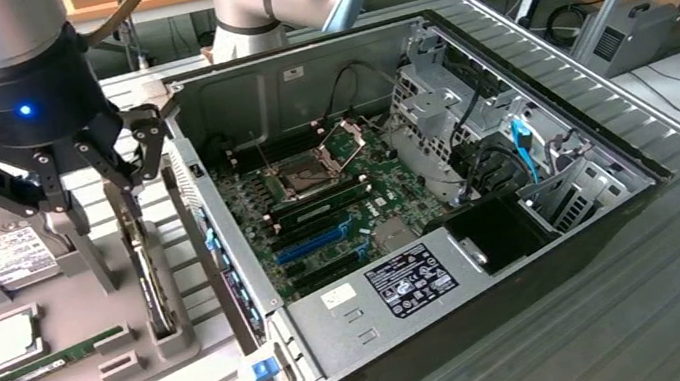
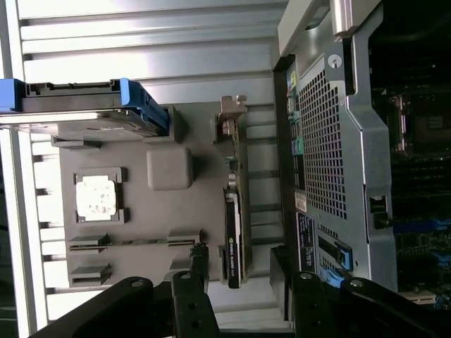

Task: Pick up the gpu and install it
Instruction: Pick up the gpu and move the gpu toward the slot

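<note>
While poised beside the hard drive [image 1: 6, 256] with gripper [image 1: 117, 249] spread open either side of the gpu [image 1: 156, 289], upright on edge in its gray holder [image 1: 75, 311], not yet clamped or lifted, so nowhere near seated in the open computer case [image 1: 283, 78] at the exterior view's right.

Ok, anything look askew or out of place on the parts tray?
Nothing stands out. The gpu stands on edge in its slot on the gray tray, the open gripper poised over it; hard drive, CPU and RAM stick sit in their recesses.
</note>
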Tool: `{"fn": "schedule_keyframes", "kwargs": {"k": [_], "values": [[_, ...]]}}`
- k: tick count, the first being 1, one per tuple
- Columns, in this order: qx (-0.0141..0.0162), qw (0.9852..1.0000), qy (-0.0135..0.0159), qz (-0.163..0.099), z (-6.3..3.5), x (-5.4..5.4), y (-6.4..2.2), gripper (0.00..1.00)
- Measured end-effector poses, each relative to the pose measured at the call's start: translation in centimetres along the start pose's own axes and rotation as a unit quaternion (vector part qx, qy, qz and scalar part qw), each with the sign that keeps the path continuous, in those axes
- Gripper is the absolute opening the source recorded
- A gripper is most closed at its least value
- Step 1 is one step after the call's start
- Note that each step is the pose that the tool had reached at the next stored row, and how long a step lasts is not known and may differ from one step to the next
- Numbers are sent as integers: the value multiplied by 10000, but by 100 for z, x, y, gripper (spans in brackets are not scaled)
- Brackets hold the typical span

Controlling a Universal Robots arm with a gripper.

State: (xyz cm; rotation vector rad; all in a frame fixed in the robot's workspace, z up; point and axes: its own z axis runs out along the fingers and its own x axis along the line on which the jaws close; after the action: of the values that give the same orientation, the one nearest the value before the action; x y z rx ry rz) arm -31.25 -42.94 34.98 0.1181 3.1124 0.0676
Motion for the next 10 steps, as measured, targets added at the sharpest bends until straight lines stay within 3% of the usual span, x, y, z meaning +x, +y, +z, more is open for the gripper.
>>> {"fn": "schedule_keyframes", "kwargs": {"k": [10], "values": [[0, 10000, 1, 0, 204, 16, -10, 48]]}}
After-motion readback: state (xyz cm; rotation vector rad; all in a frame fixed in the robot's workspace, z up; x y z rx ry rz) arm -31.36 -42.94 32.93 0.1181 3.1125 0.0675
